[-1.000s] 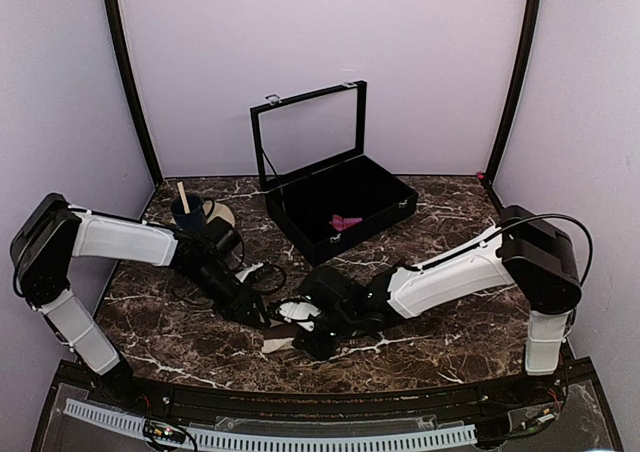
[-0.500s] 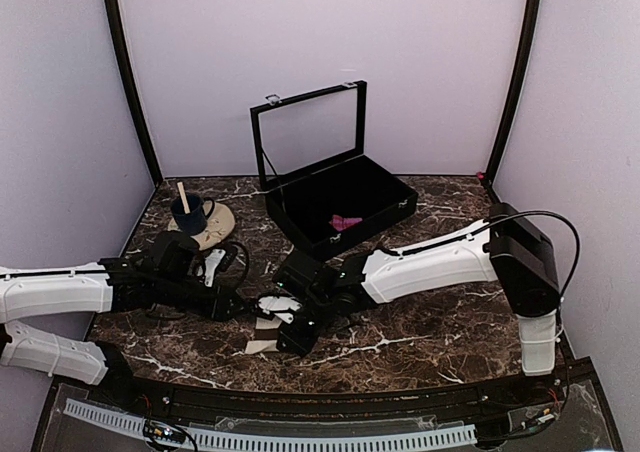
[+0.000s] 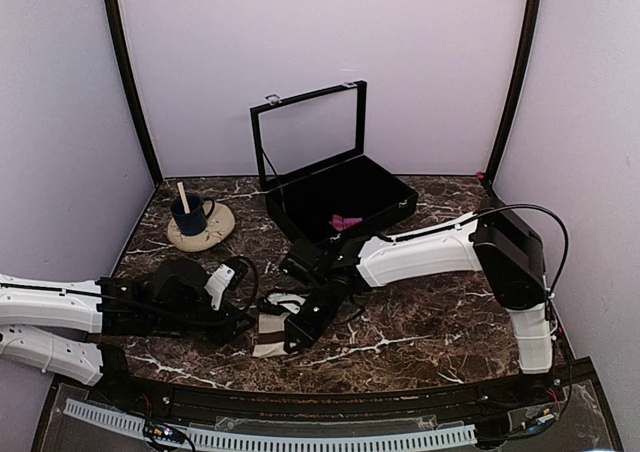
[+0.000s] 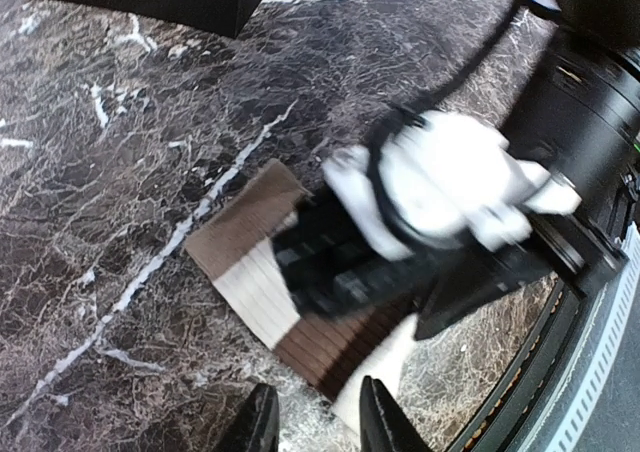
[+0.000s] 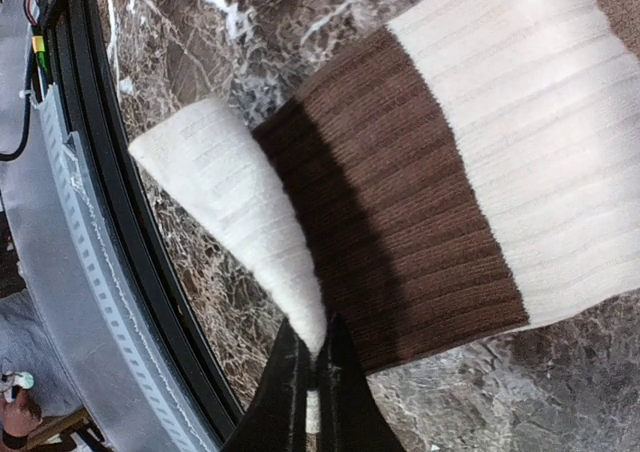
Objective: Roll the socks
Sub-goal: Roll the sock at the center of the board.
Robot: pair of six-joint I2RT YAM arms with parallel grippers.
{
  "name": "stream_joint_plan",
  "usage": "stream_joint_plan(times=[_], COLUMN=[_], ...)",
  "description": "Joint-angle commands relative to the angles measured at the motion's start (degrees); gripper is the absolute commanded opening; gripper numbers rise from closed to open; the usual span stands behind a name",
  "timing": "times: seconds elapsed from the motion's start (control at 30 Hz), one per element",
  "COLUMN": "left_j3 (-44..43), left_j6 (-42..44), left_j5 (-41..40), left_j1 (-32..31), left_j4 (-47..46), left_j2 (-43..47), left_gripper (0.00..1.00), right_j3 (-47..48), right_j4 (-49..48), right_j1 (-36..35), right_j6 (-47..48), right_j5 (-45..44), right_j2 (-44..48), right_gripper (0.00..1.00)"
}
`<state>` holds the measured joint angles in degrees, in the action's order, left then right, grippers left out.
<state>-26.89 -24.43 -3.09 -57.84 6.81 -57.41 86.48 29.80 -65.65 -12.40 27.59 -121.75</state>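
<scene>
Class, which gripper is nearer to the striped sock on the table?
Right. The right gripper pinches the striped sock by its cream tip; the left gripper sits close beside it, jaws apart, gripping nothing.

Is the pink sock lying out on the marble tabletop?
No, the pink sock lies inside the open black case at the back.

Flat striped sock (image 5: pixel 440 182), cream tip raised
</scene>
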Motion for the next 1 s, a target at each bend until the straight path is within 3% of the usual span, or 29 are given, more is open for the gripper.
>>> stream_joint_plan(times=[0.0,0.3,0.73,0.97], left_j3=[0.99,1.03,-4.86,-9.62], left_j6=[0.58,2.45,12.45,16.72], left_j5=[-6.88,-9.46,-10.89,-16.79], left_j1=[-3.21,-8.30,-16.72,-20.21], left_j4=[-0.27,-0.97,-2.28,0.15], left_j2=[2.21,1.80,-11.97,-20.05], left_gripper=[0.30,0.30,0.26,0.27], right_j3=[2.03,6.12,6.68,7.08], right_j4=[0.67,5.92,8.05,8.83], right_j1=[2.27,4.26,6.84,6.94], right_j6=[-1.02,0.49,-0.94,-0.74], right_j5=[4.94,9.40,14.18,15.68], right_j2=[-1.17,-5.08,-6.87,-7.27], right_gripper=[0.00,0.00,0.00,0.00])
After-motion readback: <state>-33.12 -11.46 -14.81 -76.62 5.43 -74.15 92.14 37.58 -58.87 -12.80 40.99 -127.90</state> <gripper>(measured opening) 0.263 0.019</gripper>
